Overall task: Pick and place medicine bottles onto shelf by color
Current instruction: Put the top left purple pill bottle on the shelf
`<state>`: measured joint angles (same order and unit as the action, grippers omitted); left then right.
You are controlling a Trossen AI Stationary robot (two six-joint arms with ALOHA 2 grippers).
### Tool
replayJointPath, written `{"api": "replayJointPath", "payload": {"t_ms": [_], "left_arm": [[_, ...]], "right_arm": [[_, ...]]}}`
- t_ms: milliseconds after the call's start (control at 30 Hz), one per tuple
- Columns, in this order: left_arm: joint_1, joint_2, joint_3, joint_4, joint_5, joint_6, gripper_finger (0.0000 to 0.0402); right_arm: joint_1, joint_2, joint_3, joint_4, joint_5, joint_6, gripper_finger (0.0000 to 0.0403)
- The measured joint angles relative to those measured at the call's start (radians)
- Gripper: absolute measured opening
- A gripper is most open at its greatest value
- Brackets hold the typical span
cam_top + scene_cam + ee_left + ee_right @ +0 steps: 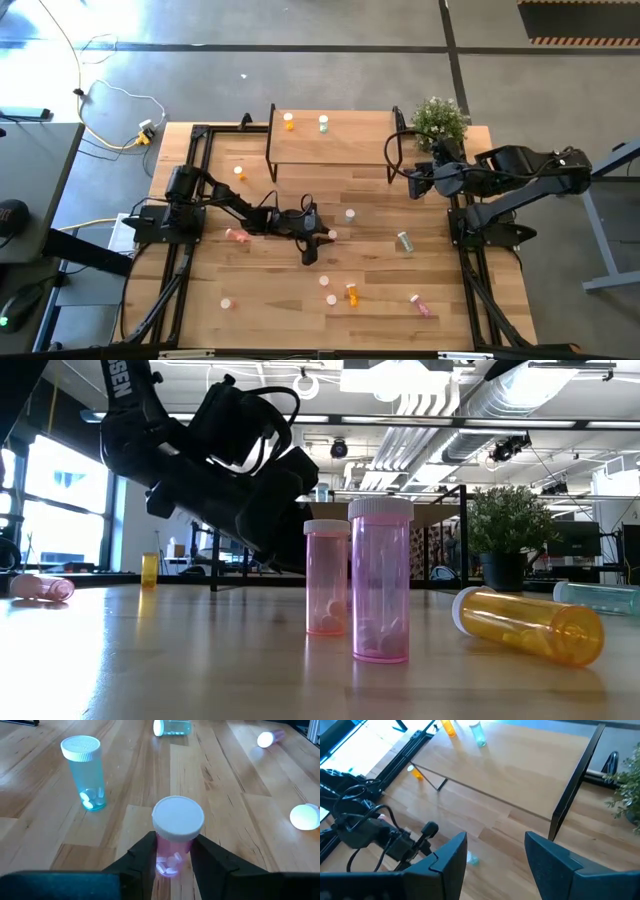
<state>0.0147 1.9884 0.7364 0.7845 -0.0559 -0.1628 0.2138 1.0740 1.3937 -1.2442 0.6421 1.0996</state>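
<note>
An upright pink medicine bottle (177, 817) with a white cap stands mid-table, and my left gripper (175, 842) is shut on it; in the high view that gripper (326, 235) reaches in from the table's left. The shelf (330, 148) stands at the far middle on black legs, with an orange bottle (289, 122) and a pale green bottle (323, 124) upright on it. My right gripper (495, 852) hangs open and holds nothing, high above the table's right side near the shelf's right end (415, 185). My left gripper pinches the pink bottle's clear body (171, 855) just under the white cap, one finger (145, 857) on each side. The fingers come slanting down from the table's left. The bottle stands upright between them, its foot low at the tabletop.
Loose bottles lie scattered around: an upright pale green one (85, 772) close by, a lying green one (404, 241), pink ones (237, 236) (420, 304), an orange one (351, 293), and two upright pink ones (380, 580) (327, 575) near the front. A potted plant (440, 120) stands at the far right.
</note>
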Motion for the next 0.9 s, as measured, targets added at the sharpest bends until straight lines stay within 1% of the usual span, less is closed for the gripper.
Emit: {"api": "replayJointPath", "payload": {"t_ms": [133,233,367,433,500,667,767,900], "left_arm": [[0.000,0.000,0.000,0.000,0.002,-0.013,0.0097],[0.000,-0.002,0.000,-0.001,0.024,-0.025,0.0098],[0.000,-0.045,0.000,-0.013,0.072,-0.068,0.0099],[0.000,-0.092,0.000,-0.020,0.105,-0.070,0.0099],[0.000,-0.149,0.001,-0.056,0.116,-0.069,0.0099],[0.000,-0.311,0.001,-0.228,0.118,-0.019,0.0099],[0.000,-0.398,0.001,-0.334,0.097,0.015,0.0099],[0.000,-0.488,0.001,-0.431,0.056,0.024,0.0099]], "right_arm": [[0.000,0.000,0.000,0.012,-0.018,0.001,0.0190],[0.000,0.000,0.000,0.039,-0.045,-0.005,0.0190],[0.001,0.010,0.000,0.141,-0.106,-0.084,0.0190],[0.003,0.024,0.000,0.215,-0.144,-0.153,0.0190],[0.003,0.041,0.000,0.294,-0.160,-0.233,0.0190],[0.003,0.090,0.000,0.439,-0.176,-0.411,0.0190],[0.003,0.123,0.000,0.504,-0.190,-0.490,0.0190],[0.003,0.169,0.000,0.560,-0.228,-0.533,0.0190]]}}
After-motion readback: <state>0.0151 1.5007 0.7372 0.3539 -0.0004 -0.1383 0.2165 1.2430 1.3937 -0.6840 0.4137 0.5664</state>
